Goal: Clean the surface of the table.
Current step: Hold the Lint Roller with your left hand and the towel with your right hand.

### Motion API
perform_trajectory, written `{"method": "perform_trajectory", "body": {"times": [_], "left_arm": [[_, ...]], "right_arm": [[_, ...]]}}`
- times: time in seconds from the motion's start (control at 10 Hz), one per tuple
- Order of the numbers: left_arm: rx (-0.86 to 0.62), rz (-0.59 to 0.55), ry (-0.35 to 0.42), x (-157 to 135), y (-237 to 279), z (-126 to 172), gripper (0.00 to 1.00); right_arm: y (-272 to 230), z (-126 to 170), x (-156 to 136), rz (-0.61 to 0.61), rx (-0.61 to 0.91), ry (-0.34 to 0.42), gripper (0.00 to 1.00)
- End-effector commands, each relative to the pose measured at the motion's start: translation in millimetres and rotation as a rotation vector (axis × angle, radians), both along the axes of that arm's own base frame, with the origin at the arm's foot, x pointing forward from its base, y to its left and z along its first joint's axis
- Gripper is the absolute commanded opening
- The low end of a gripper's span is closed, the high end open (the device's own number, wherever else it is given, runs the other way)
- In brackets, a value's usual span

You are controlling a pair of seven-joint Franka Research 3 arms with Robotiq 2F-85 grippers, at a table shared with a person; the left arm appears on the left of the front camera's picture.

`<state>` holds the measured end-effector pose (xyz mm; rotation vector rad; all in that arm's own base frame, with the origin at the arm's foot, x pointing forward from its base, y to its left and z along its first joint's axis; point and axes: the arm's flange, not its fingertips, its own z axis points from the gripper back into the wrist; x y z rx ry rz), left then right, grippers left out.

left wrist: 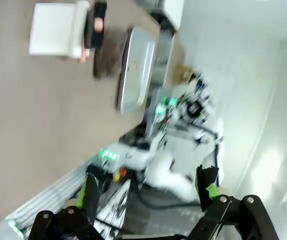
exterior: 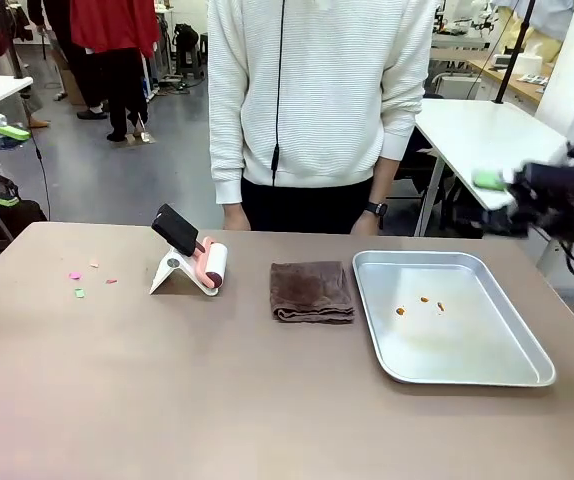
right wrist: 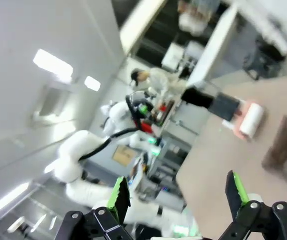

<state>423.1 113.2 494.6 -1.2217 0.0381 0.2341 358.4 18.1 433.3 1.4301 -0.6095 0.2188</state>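
The table (exterior: 217, 400) takes up the whole near and middle part of the front view, with its brownish top running from 6 o'clock out to both sides. On it, at about 4 o'clock from the middle, lies a shallow metal tray (exterior: 477, 345) with a few small orange crumbs (exterior: 424, 300) in its far half. Just beside the tray, at its 9 o'clock, a folded brown cloth (exterior: 312, 292) lies flat and does not touch it. Farther to 9 o'clock, a lint roller (exterior: 211, 266) leans on a white stand (exterior: 172, 272), its black handle pointing up toward 11 o'clock. Some small pink and green scraps (exterior: 75, 275) lie near the table's edge at 9 o'clock.

Both arms are held off the table, at its two short ends. The left gripper (left wrist: 148, 195) looks across the table top toward the other arm; its fingers (left wrist: 90, 192) are spread wide, with nothing between them. The right gripper (right wrist: 178, 192) is blurred at 3 o'clock in the front view and points inward, above the level of the table. Its fingers (right wrist: 119, 195) are also wide apart and hold nothing.

At 12 o'clock, behind the far edge, a person (exterior: 317, 90) in a white sweater stands with both arms hanging down and a watch (exterior: 375, 209) on one wrist.
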Motion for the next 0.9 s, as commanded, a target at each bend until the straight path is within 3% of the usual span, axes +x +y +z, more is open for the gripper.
{"method": "perform_trajectory", "body": {"times": [0.0,0.3,0.5,0.6,0.7,0.8], "left_arm": [[-0.043,0.216,-0.161,-21,-5,-8,1.0],[0.053,0.376,-0.256,-3,-12,-20,1.0],[0.071,0.355,-0.334,-4,-27,-42,1.0],[0.016,0.29,-0.367,-1,-36,-54,1.0],[0.046,0.283,-0.26,4,-41,-69,1.0],[0.061,0.328,-0.301,0,-27,-38,1.0]], "right_arm": [[-39,-82,-169,0.13,-0.118,0.097,1.0],[-51,-94,-190,0.092,-0.144,0.167,1.0],[-46,-97,-189,0.062,-0.167,0.15,1.0],[-141,-76,-84,0.103,-0.148,0.214,1.0],[-141,-76,-84,0.103,-0.148,0.214,1.0],[-141,-76,-84,0.103,-0.148,0.214,1.0]]}}
